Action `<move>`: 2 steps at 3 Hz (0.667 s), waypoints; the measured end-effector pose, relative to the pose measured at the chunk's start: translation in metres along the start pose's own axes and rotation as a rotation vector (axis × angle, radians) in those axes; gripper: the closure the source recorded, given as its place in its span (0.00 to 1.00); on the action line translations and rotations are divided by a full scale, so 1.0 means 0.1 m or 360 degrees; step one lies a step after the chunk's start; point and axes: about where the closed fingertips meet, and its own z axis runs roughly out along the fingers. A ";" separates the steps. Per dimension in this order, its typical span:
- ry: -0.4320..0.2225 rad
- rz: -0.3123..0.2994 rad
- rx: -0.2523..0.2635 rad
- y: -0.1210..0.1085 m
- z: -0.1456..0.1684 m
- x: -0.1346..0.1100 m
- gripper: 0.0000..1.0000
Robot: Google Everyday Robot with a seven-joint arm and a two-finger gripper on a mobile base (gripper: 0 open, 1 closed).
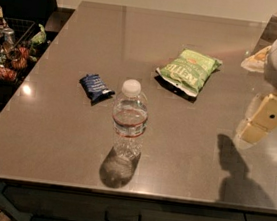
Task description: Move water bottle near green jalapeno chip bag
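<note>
Camera view: one look down across a grey table (49, 137), read from the near edge to the far.
Water bottle (129, 121): stands upright near the front edge, white cap on top, long axis vertical; lies well apart from the gripper, toward the picture's left of it and slightly nearer the camera.
Gripper (266, 118): hangs above the table's right side, cream-coloured under the white arm housing, tilted down and leftward; touches nothing. Grip state: fully open.
Blue packet (96, 87): lies flat just beyond the bottle, farther left from the gripper; not part of the job.
Green jalapeno chip bag (188, 71): lies flat, left of the gripper and farther back, closer to it than the bottle is.
Deciding relation: bottle sits leftward and nearer than the gripper, so probably calls for a sideways reach across the open table, meeting the ribbed body side-on below the cap.
</note>
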 end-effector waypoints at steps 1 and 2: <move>-0.0312 0.0055 -0.0104 0.16 0.24 -0.29 0.00; -0.0545 0.0090 -0.0160 0.24 0.35 -0.58 0.00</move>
